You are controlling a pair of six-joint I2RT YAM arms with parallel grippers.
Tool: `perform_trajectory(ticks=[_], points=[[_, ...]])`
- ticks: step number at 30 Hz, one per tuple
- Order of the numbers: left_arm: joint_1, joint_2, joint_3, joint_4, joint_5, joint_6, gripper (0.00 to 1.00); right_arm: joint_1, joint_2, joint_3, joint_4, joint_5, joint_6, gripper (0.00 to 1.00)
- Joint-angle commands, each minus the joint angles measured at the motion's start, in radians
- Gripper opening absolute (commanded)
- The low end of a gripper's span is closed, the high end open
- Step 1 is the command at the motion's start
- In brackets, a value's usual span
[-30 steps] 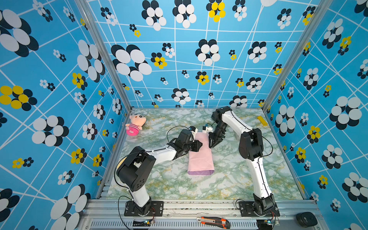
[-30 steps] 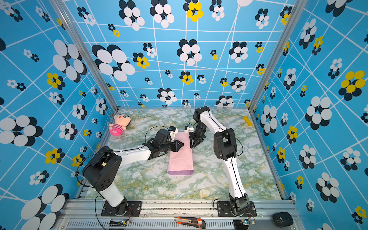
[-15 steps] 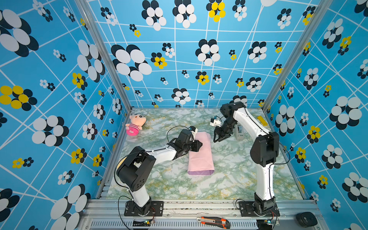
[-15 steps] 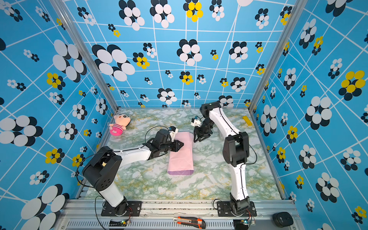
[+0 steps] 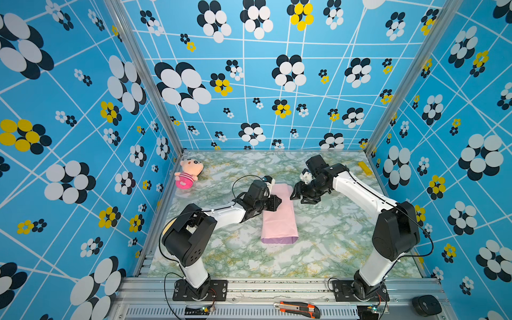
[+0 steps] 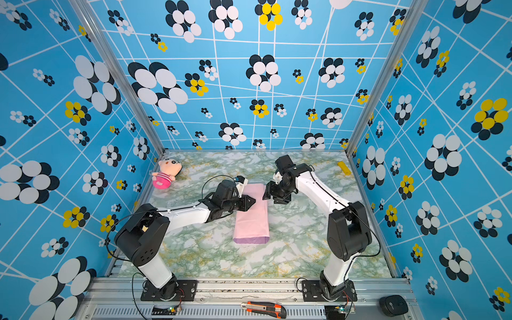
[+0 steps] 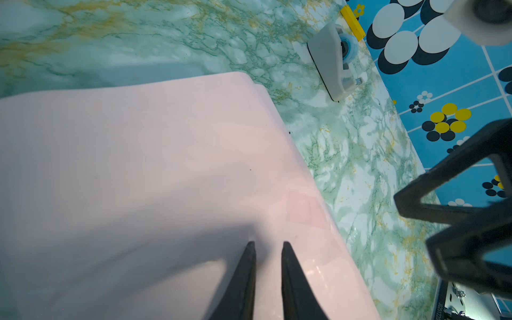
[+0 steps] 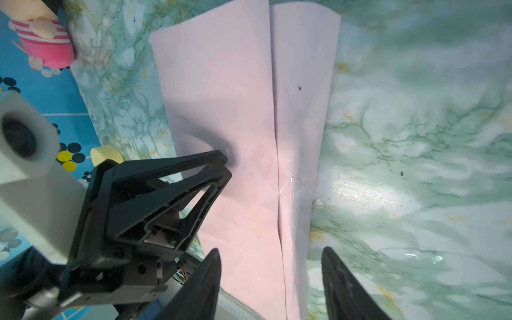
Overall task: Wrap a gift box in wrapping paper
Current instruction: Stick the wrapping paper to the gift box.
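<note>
The wrapping paper [image 5: 278,219] lies folded into a long pink packet in the middle of the counter [image 5: 332,235], and only the top views catch its lilac near end. The left gripper [image 5: 278,204] sits over the packet's left side, fingers narrow, tips down on the pink, nothing pinched between them. The right gripper [image 5: 300,198] hangs just right of the far end, fingers wide and empty. The right wrist view alone shows the lengthwise seam [image 8: 274,110], one flap over the other. The left wrist view alone picks up a grey tape dispenser [image 7: 329,63] near the wall.
</note>
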Motion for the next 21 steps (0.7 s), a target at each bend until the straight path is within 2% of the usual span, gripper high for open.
perform_trajectory(ticks=[1, 7, 16, 21], points=[[0.001, 0.046, -0.058, -0.225, -0.050, 0.009, 0.21, 0.016, 0.037, 0.001, 0.054, 0.062, 0.111, 0.60], [0.001, 0.041, -0.058, -0.227, -0.052, 0.010, 0.21, 0.048, 0.098, 0.060, 0.012, 0.104, 0.094, 0.62], [0.001, 0.039, -0.064, -0.226, -0.054, 0.009, 0.21, 0.055, 0.141, 0.071, 0.011, 0.099, 0.094, 0.61], [0.001, 0.039, -0.064, -0.227, -0.055, 0.010, 0.21, 0.063, 0.146, 0.093, -0.047, 0.166, 0.069, 0.62]])
